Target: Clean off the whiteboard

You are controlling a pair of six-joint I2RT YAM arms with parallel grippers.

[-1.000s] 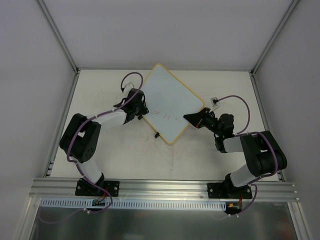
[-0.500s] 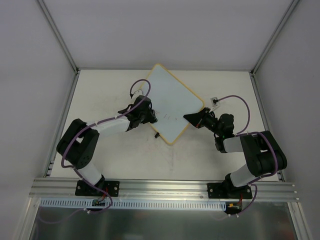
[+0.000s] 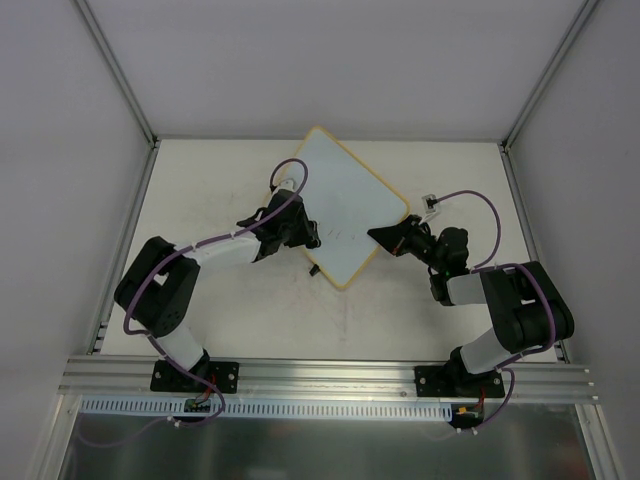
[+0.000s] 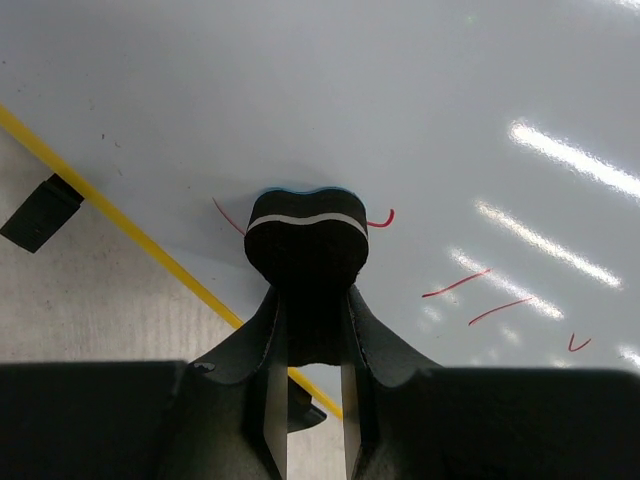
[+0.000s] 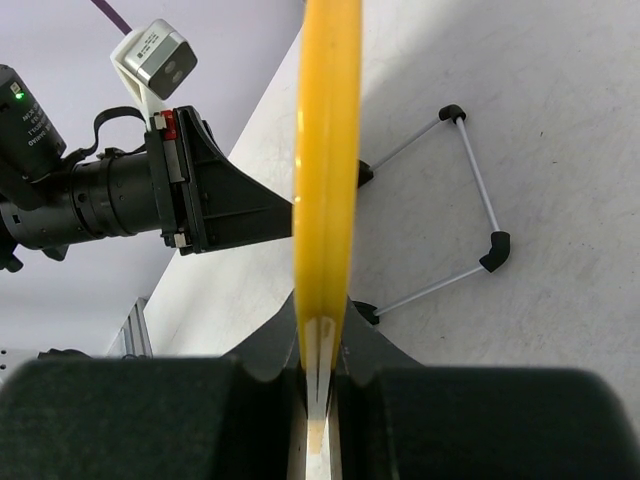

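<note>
Now — whiteboard (image 3: 350, 180): pale face, yellow rim | red strokes (image 4: 456, 283) near eraser (image 4: 307, 240)

- On the table (image 3: 250, 310), far middle: the whiteboard (image 3: 345, 195), turned cornerwise.
- Over its near-left part: the left gripper (image 3: 303, 236), with the eraser (image 4: 307, 245) clamped between its fingers and pressed on the board's face.
- Touching the eraser's sides and further right: pen marks (image 4: 480, 297).
- On the near-left edge: a clip (image 4: 40, 212).
- At the near-right edge: the right gripper (image 3: 385, 237), pinching the rim.
- Under the board, on the table: a wire stand (image 5: 470, 215).
</note>
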